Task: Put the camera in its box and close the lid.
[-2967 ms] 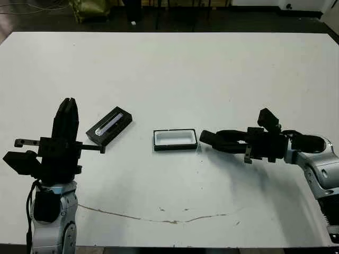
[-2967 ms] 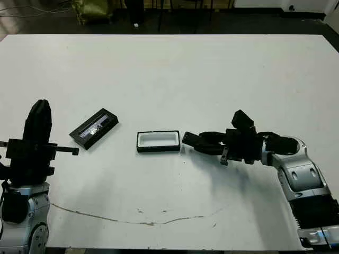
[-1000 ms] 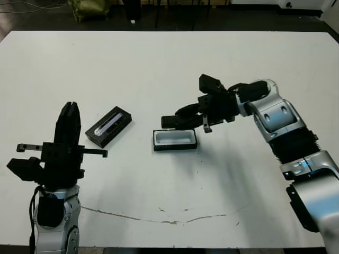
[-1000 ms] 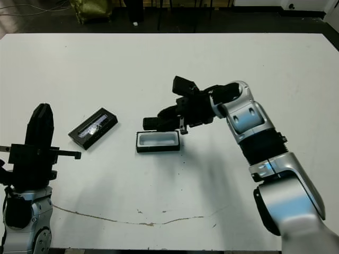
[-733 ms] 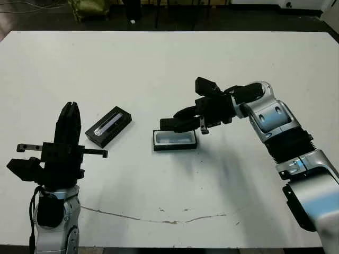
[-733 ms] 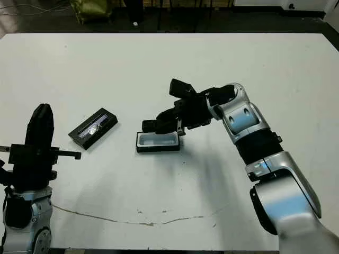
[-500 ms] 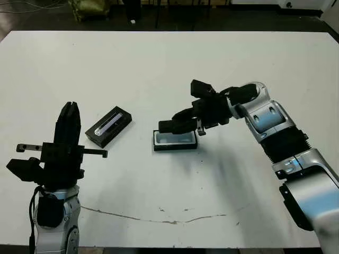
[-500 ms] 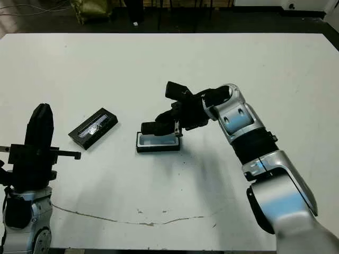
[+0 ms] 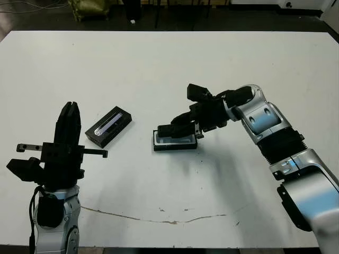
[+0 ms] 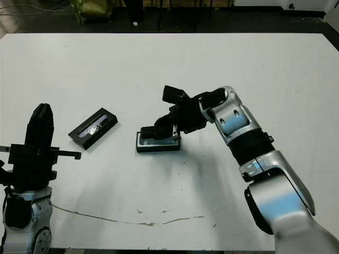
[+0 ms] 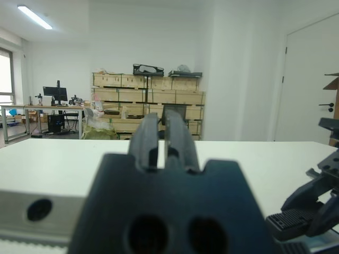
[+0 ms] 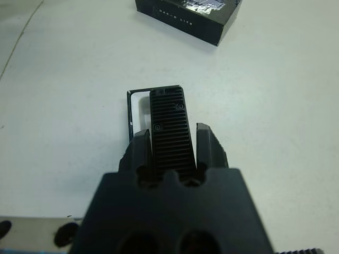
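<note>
Silver-grey arm shells, black joints; black two-fingered right hand (image 9: 183, 128).

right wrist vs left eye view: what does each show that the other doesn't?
Only the right wrist view: the ribbed top and screws of the slim black bar camera, and the white print on the black lid with its glossy window strip.
Only the left eye view: the left gripper, raised and shut, and the brown crack line.
Both: the right gripper holding the camera over the black-rimmed, white-lined box.
</note>
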Controlling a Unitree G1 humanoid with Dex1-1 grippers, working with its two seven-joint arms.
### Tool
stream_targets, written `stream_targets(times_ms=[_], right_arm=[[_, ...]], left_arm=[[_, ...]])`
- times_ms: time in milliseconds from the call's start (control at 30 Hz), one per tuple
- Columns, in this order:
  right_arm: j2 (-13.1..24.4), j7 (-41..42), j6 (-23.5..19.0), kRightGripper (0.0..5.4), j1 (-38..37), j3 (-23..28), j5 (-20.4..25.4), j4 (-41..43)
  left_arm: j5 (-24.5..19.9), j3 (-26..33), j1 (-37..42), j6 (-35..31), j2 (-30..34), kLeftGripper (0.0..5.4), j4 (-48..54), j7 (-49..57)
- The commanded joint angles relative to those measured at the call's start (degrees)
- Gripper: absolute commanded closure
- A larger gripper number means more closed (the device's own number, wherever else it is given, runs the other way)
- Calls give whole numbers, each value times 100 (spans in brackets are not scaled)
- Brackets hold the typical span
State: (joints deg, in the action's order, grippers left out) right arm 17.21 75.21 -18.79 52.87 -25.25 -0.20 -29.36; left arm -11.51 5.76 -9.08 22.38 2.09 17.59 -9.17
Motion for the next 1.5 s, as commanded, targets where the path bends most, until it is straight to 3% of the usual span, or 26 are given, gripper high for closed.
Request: stream_targets(times_ms=[33,667,1033,1500], right_arm=[[-7,41,-36,489,-41,-50,-42,-25],[-34,98,10,489,-112,-203,-133,-8],[-47,74,271,489,-254,-237,-175,-11],[-61,-102,-2,489,-438,-409,-336,348]], left_arm=[[29,9,-79,-69,32,540,-37,15],[41,-8,-112,-91,36,540,1,15],[37,-16,-139,-101,17,540,17,30],[50,-45,-204,-121,16,540,62,58]])
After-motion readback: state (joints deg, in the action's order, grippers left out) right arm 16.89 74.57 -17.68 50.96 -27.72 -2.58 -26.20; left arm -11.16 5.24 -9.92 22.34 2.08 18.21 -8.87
